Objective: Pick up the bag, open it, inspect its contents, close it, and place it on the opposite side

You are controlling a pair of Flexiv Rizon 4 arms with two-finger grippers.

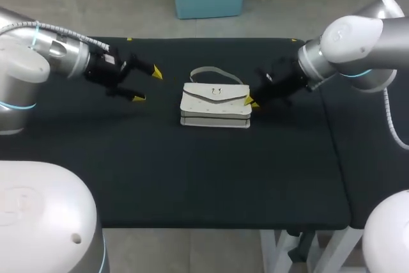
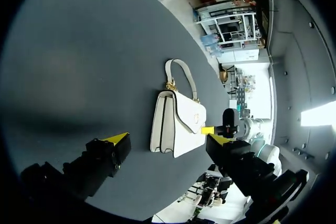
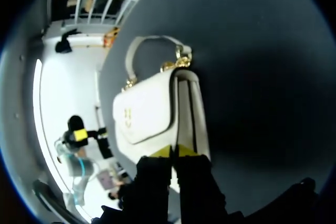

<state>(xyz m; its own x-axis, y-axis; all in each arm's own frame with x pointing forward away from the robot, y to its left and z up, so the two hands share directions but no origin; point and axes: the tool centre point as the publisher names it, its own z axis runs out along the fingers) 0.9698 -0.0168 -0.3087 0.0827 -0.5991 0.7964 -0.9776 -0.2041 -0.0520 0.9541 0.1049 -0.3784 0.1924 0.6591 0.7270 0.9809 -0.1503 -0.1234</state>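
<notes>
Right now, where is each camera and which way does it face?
Head view: above and behind, looking down on the table; left tool and right tool flank the bag.
Left wrist view: on left wrist, facing the bag through the open left tool.
Right wrist view: on right wrist, facing the bag's end, right tool shut there.
Shared: each wrist view catches the other tool beyond the bag.
</notes>
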